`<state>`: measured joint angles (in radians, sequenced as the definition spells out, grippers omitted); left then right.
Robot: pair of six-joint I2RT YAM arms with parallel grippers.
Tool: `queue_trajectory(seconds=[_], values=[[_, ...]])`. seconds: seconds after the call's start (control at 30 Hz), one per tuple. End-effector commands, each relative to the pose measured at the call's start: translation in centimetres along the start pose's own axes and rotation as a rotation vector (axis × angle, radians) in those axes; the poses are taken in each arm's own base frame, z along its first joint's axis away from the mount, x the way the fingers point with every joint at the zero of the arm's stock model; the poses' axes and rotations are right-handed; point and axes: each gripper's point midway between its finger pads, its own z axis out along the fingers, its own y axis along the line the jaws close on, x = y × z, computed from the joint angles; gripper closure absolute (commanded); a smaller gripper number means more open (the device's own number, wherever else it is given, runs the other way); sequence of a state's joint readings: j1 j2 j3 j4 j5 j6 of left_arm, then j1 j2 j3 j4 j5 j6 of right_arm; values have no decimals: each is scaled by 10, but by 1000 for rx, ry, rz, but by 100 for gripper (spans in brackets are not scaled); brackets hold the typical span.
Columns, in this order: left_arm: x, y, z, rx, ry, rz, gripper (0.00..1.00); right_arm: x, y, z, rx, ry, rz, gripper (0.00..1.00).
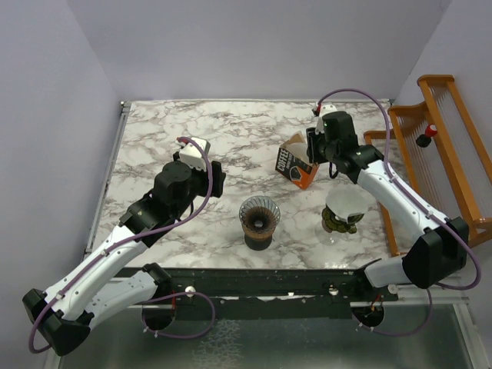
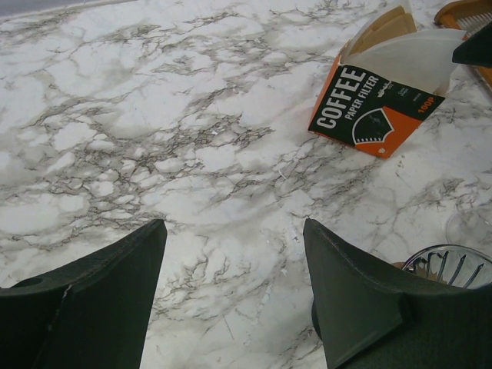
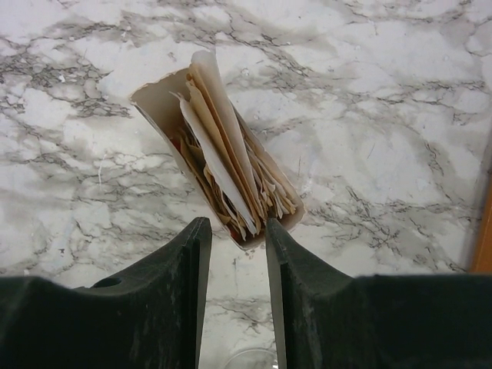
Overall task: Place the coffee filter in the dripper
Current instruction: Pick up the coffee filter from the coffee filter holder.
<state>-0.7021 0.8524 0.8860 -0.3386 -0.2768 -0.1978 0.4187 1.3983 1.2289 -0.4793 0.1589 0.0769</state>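
The dripper (image 1: 257, 217), a dark ribbed cone on a dark cup, stands near the table's front middle; its rim (image 2: 451, 265) peeks past my left finger. The "COFFEE" carton (image 1: 295, 166) (image 2: 367, 108) lies behind it, its mouth packed with folded paper coffee filters (image 3: 224, 150). My right gripper (image 1: 312, 146) (image 3: 234, 223) hangs at the carton's mouth, open, fingertips either side of the near ends of the filters, nothing pinched. A white wide-mouthed cone (image 1: 347, 201) rests on a small stand under my right forearm. Left of the dripper, my left gripper (image 1: 216, 175) (image 2: 234, 224) is open over bare marble.
An orange wooden rack (image 1: 442, 146) lines the table's right edge, a red-capped black knob (image 1: 425, 137) on it. The marble top (image 1: 169, 131) ends at a white wall behind and a dark rail in front. A glass rim (image 3: 254, 361) shows beneath my right fingers.
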Motion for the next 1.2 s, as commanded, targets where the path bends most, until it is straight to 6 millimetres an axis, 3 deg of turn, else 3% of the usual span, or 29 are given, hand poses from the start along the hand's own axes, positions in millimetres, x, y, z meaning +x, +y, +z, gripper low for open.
queue_trajectory(seconds=[0.0,0.5,0.9,1.1,1.17], values=[[0,-1,-2,18,-5,4,26,-1,5,9,-32,-16,-12,60],[0,-1,-2,19,-5,3,26,2,16,7,-95,0,-9,62],[-1,-1,-3,21,-7,0,26,17,23,5,-134,54,3,72],[-1,-1,-4,21,-12,-1,26,23,17,10,-97,72,0,73],[-1,-1,-4,21,-10,-1,26,24,15,11,-86,74,0,77]])
